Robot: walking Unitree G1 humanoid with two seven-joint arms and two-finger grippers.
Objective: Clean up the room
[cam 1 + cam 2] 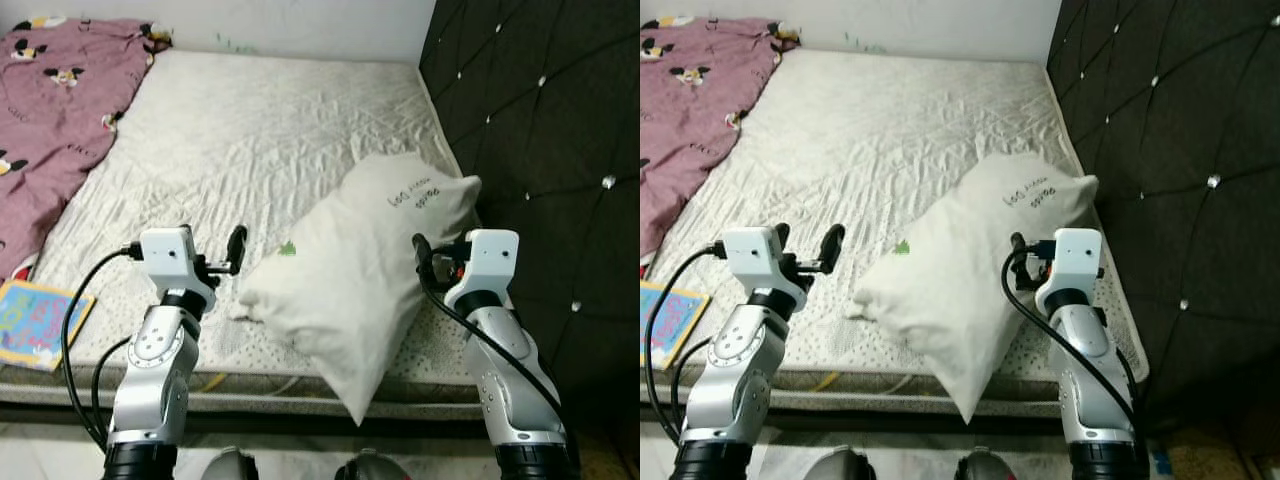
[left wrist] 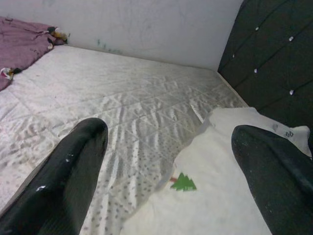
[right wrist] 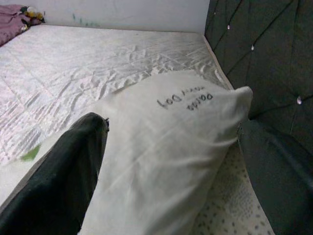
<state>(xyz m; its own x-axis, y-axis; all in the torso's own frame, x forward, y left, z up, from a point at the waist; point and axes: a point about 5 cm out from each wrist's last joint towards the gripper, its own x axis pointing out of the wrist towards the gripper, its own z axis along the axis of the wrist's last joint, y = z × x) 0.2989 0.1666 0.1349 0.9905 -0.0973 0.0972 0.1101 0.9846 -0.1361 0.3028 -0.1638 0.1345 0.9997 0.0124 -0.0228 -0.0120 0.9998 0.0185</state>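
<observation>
A white pillow (image 1: 360,270) with dark lettering and a small green tree mark lies tilted at the near right of the bare mattress (image 1: 250,130), one corner hanging over the front edge. My left gripper (image 1: 805,245) is open and hovers just left of the pillow's near corner, holding nothing. In the left wrist view the left gripper (image 2: 166,171) looks across the mattress with the pillow (image 2: 225,186) ahead. My right gripper (image 3: 171,161) is open at the pillow's right side, next to the headboard. One of its fingers (image 3: 63,181) reaches over the pillow (image 3: 166,142).
A black tufted headboard (image 1: 540,130) runs along the right side of the bed. A pink blanket with a cartoon print (image 1: 50,110) is heaped at the far left. A colourful book (image 1: 35,320) lies by the mattress's near left edge. A white wall stands behind the bed.
</observation>
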